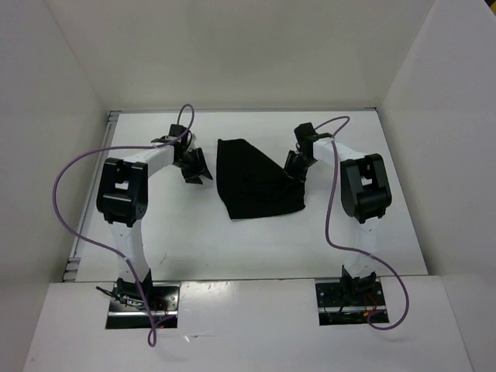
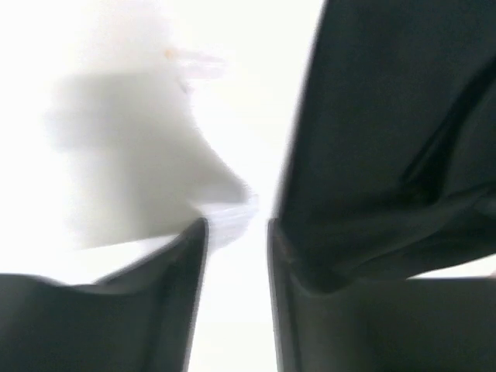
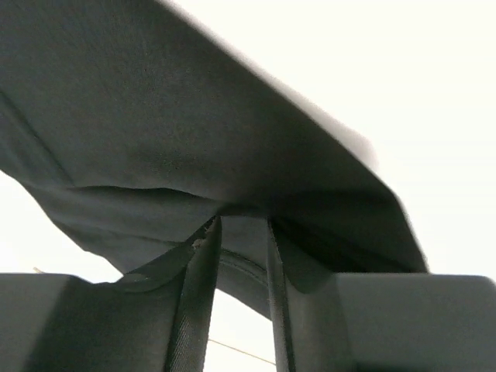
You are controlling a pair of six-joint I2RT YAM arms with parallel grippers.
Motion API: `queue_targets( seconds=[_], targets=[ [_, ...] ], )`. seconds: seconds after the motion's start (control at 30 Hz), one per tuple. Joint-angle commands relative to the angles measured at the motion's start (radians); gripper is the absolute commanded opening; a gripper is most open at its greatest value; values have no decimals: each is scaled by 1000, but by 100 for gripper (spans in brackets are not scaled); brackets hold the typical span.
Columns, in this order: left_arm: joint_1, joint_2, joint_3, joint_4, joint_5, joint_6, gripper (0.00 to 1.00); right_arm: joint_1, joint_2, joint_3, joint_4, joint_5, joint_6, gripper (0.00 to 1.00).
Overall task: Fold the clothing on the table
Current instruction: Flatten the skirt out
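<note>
Table (image 1: pixel 232 248); clothing (image 1: pixel 252 182) (right edge seemingly hidden)

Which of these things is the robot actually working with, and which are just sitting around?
Part of the job: plain black soft fabric garment; flat white tabletop; right gripper, partly open at the garment's edge; left gripper, open beside it.
Just there: thin purple cables; white walls.
</note>
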Motion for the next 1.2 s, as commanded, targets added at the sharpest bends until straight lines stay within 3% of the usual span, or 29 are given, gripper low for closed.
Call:
queue_targets(
  seconds=[0.0,0.1,0.17,0.3,0.37,0.87,1.0,1.03,1.07,1.17],
  targets=[
    [3,-167,-85,27,-18,22,58,-14,-129,-16,72,41,4,38],
    [3,-311,-227,83,28,10,69,-14,-265,-102,72,12,13,39],
    [-29,-358,-283,94,57,10,70,-14,-341,-163,48,12,23,39],
    [-89,-386,-369,107,152,10,48,-14,-396,-217,-14,22,23,41],
    [-114,-363,-369,107,172,10,41,-14,-419,-240,-23,38,23,41],
    [-223,-33,-245,166,170,-38,45,-42,-468,-272,-65,56,23,41],
    [-223,-19,-159,187,197,-47,28,-42,-490,-272,-65,56,32,41],
    [-233,-43,-142,187,223,-47,12,-42,-490,-272,-65,56,32,41],
    [-243,-59,-122,177,235,-47,4,-42,-490,-272,-65,65,32,41],
    [-252,-151,-38,124,362,-12,0,-62,-528,-272,-65,93,53,41]
  ],
)
